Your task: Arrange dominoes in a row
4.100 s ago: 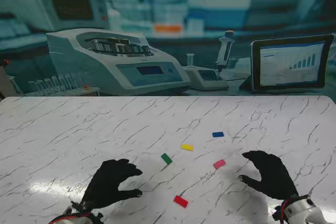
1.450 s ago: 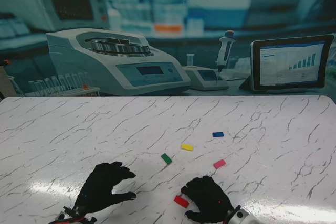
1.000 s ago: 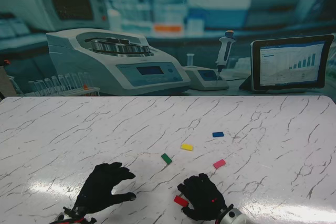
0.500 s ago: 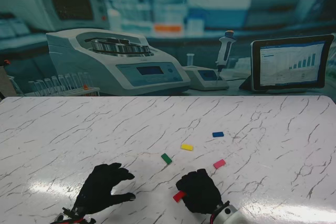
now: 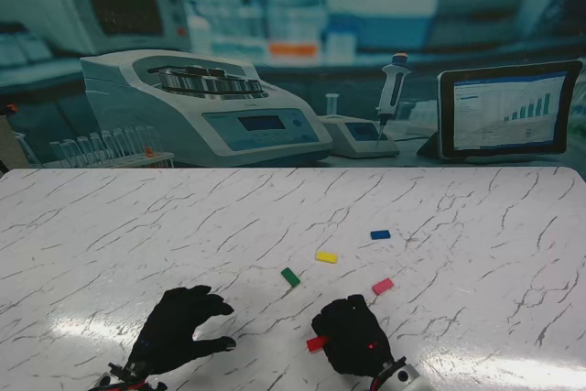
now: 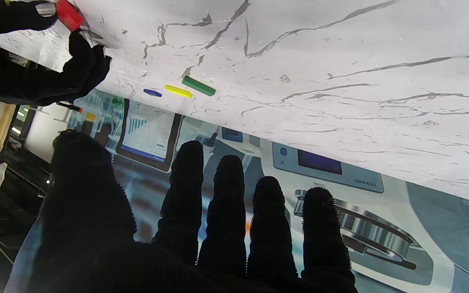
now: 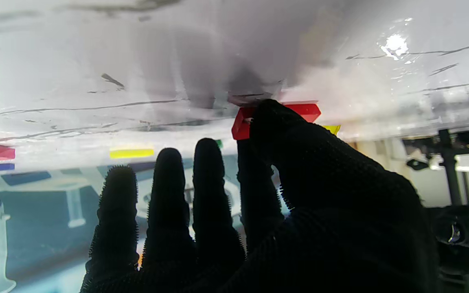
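Observation:
Five small dominoes are on the white marble table (image 5: 110, 235). My right hand (image 5: 352, 334) pinches the red domino (image 5: 316, 343) between thumb and index finger at the near middle; the right wrist view shows the red domino (image 7: 310, 110) partly hidden behind the thumb. Farther from me lie the green domino (image 5: 290, 276), yellow domino (image 5: 326, 257), pink domino (image 5: 383, 287) and blue domino (image 5: 380, 234), loosely scattered. My left hand (image 5: 179, 327) hovers open at the near left, holding nothing; its fingers (image 6: 226, 211) are spread. From there the red domino (image 6: 68, 15) shows in the right hand (image 6: 27, 77).
A lab backdrop with an analyser (image 5: 201, 107), a pipette (image 5: 392, 89) and a tablet screen (image 5: 508, 112) stands behind the table's far edge. The table's near edge runs close under both wrists.
My right hand swept from the near right over to the red domino and closed thumb and index on it; the domino has turned and shifted slightly. My left hand drew back a little.

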Controlling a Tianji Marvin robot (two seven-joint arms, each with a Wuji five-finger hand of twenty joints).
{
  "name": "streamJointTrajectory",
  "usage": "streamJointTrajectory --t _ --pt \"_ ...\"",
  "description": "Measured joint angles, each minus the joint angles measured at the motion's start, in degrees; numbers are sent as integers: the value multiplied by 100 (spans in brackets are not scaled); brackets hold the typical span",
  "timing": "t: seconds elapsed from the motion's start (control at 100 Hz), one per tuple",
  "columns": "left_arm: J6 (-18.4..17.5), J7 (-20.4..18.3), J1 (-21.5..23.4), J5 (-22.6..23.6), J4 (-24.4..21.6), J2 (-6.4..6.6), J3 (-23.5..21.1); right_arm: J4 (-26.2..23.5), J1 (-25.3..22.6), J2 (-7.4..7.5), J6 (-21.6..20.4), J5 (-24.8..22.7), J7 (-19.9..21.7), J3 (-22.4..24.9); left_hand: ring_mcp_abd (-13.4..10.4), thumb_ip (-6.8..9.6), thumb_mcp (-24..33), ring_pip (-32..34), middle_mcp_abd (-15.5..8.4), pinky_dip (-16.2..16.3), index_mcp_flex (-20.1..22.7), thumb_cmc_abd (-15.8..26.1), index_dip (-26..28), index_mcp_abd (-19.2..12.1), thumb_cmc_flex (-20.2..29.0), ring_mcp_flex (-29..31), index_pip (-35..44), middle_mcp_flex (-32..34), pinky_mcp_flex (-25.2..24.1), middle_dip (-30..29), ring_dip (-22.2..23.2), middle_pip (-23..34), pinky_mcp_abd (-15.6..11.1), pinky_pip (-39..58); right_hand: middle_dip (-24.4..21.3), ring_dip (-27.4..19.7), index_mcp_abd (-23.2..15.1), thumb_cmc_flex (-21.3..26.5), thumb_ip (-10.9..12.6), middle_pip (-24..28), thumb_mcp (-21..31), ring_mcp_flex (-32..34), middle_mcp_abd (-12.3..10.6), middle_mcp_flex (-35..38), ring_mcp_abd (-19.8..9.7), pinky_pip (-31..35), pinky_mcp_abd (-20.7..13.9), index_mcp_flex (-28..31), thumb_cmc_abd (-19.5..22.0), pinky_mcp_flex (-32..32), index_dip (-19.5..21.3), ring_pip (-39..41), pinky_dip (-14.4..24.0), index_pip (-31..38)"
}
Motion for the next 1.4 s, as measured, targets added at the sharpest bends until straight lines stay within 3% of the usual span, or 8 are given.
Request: streamJointTrajectory --t 0.27,0.36,0.55,0.78,1.14,1.4 --pt "14 -11 -1 -6 2 0 1 3 -49 -1 27 -55 -137 10 0 0 0 30 4 7 90 11 0 0 62 1 64 74 1 11 0 45 1 8 529 58 -50 55 -81 477 109 -73 2 -62 12 144 0 -68 -177 -18 383 151 -17 352" --pt "27 -15 -1 -6 3 0 2 3 -52 -1 27 -55 -159 9 0 0 0 30 4 8 95 24 0 0 91 2 130 74 2 11 0 45 1 9 701 60 -347 63 -81 572 144 -73 3 -62 14 144 0 -56 -219 -18 835 211 -19 1107" --pt "56 -23 0 -1 3 0 1 -9 -133 -7 36 -109 -219 80 0 0 1 29 4 11 124 159 0 0 280 3 183 74 4 11 0 54 50 11 849 65 -385 122 -78 647 198 -73 3 -62 18 149 2 -55 -219 -18 908 217 -55 1283" --pt "74 -40 7 6 1 0 -7 -7 -162 -6 6 -107 -259 100 0 0 1 30 7 39 127 161 0 0 306 4 238 98 55 11 0 59 75 18 727 75 -433 124 -67 482 210 -75 3 -151 20 208 2 -60 -230 -61 835 220 -77 1262" --pt "109 -68 26 4 -7 0 -20 -20 -175 -7 -138 -65 -199 169 0 0 1 96 7 43 136 161 0 0 306 72 292 213 56 13 0 105 78 68 427 124 -418 120 -64 49 104 -292 189 -349 106 208 2 -316 -230 -165 497 217 -82 554" --pt "125 -99 36 1 -17 0 -34 -68 -148 -1 -237 -29 -52 147 0 0 1 96 7 45 136 161 0 0 306 72 347 214 56 13 0 106 78 69 185 130 -317 -94 -64 -283 88 -292 280 -314 185 205 3 -377 -230 -167 491 215 -84 54"
